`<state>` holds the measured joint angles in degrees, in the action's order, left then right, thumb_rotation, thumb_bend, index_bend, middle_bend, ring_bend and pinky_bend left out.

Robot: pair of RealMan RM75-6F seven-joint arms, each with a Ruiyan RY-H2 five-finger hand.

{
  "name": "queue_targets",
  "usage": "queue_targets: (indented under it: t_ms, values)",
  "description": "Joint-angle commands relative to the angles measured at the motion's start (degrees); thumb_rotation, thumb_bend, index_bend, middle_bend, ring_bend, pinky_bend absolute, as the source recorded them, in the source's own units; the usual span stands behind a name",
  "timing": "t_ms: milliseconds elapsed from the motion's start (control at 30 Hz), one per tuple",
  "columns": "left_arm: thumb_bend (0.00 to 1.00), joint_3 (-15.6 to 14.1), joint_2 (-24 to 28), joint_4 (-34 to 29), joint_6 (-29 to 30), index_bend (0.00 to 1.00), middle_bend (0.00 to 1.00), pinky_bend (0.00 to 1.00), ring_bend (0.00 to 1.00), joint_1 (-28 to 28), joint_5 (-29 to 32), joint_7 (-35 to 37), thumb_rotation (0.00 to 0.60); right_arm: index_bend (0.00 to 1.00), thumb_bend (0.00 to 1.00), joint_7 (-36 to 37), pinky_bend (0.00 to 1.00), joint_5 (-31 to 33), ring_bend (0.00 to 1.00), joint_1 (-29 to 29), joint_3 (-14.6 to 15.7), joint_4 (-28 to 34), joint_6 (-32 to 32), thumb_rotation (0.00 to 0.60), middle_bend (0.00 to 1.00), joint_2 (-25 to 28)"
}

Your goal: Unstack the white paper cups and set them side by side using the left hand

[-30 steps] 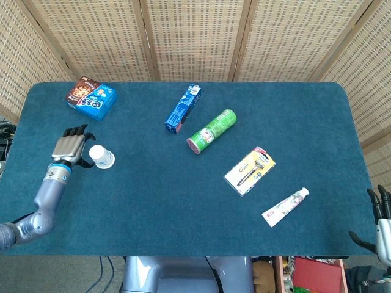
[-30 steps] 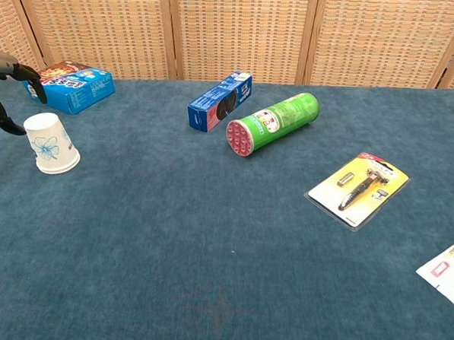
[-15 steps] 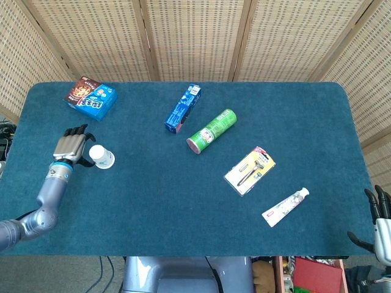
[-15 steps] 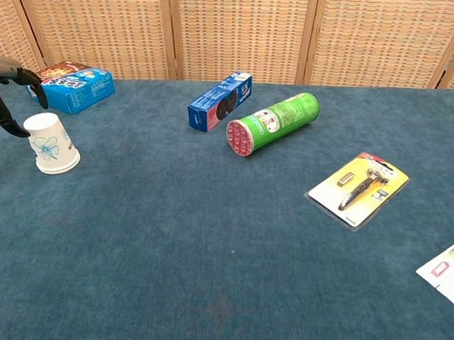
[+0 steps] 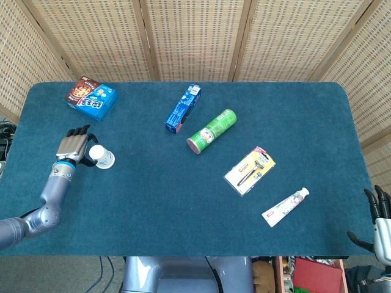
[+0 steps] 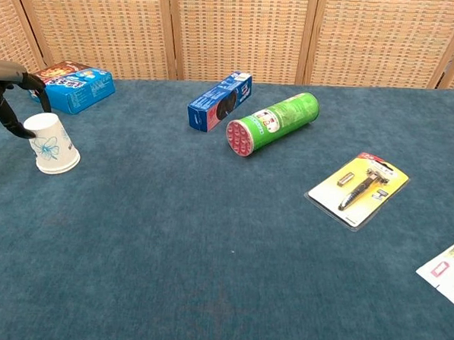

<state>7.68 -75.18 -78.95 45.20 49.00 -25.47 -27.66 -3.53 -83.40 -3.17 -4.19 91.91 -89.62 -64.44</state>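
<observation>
nearest the bottom edge of the head view, lower right corner, we see the right hand [image 5: 380, 220] just off the table [image 5: 153, 213] edge, fingers pointing up and apart, holding nothing. up and left of it a toothpaste tube [image 5: 285, 207] lies on the cloth, and in the chest view only its end pokes in at the right edge. next up, the razor pack [image 6: 358, 189] sits flat, right of centre in the chest view.

at the left side of both views our left hand [image 5: 73, 148] hovers just beside the white paper cups [image 6: 52, 143], fingers spread around the upper part; a dark fingertip looks to touch the cup's left side in the chest view, but we can't tell if it's a real grip, so hand state unclear. the cups stand upside down, rim on the cloth, blue flower print facing us; they look like one stack, not separated.

further back, mid frame, the green chips can [image 6: 273, 123] lies on its side, w/ a blue cookie box [image 6: 220, 101] just beside it to the upper left. farthest, upper left, a blue snack box [image 6: 70, 85].
</observation>
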Motion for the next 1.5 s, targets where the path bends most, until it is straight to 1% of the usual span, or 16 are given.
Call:
queue_targets:
  t_ms: [33,200,467,767,1000,1133,1200,1267,1367,1500]
  values:
    - [0.26,-0.1,-0.1,0.0,0.0,0.36,0.0,0.0,0.0,0.1,0.1,0.0,0.6,0.0,0.0,0.0,0.0,0.0,0.0,0.0,0.0,0.0,0.0,0.6,0.0,0.0]
    - [0.26,-0.2,-0.2,0.2,0.2,0.38,0.0,0.0,0.0,0.3,0.4,0.1,0.6,0.0,0.0,0.1,0.0,0.2,0.0,0.0,0.0,0.0,0.1,0.6,0.0,0.1]
    - [0.26,0.0,0.7,-1.0,1.1,0.38,0.0,0.0,0.0,0.6,0.6,0.4,0.6,0.0,0.0,0.3,0.0,0.1,0.0,0.0,0.1,0.1,0.0,0.6,0.0,0.1]
    - [0.26,1.1,6.1,-7.4,3.1,0.38,0.0,0.0,0.0,-0.1,-0.8,2.0,0.6,0.0,0.0,0.5,0.0,-0.2,0.0,-0.1,0.2,0.4,-0.4,0.6,0.0,0.4]
    - [0.26,1.5,10.3,-11.8,3.4,0.38,0.0,0.0,0.0,-0.7,-1.5,3.2,0.6,0.0,0.0,0.8,0.0,-0.6,0.0,-0.3,0.3,0.6,-0.8,0.6,0.0,0.6]
    - [0.26,0.8,12.5,-14.0,3.7,0.38,0.0,0.0,0.0,-0.7,-2.0,2.4,0.6,0.0,0.0,0.8,0.0,-0.9,0.0,-0.4,0.4,0.8,-1.0,0.6,0.0,0.7]
    - [0.26,0.4,13.6,-14.9,2.3,0.38,0.0,0.0,0.0,-0.5,-0.7,2.4,0.6,0.0,0.0,0.9,0.0,-1.0,0.0,-0.4,0.4,0.9,-1.1,0.6,0.0,0.8]
    - [0.26,0.7,14.0,-15.0,1.0,0.38,0.0,0.0,0.0,-0.5,-0.2,3.6,0.6,0.0,0.0,1.0,0.0,-1.0,0.0,-0.5,0.4,0.9,-1.2,0.6,0.0,0.8]
    - [0.26,0.9,13.8,-14.0,0.8,0.38,0.0,0.0,0.0,-1.2,-1.5,5.5,0.6,0.0,0.0,1.1,0.0,-1.0,0.0,-0.5,0.4,0.9,-1.2,0.6,0.0,0.9]
    - [0.26,-0.1,14.1,-13.6,-1.1,0.38,0.0,0.0,0.0,-1.3,-2.8,6.0,0.6,0.0,0.0,1.1,0.0,-0.9,0.0,-0.4,0.4,0.9,-1.1,0.6,0.0,0.9]
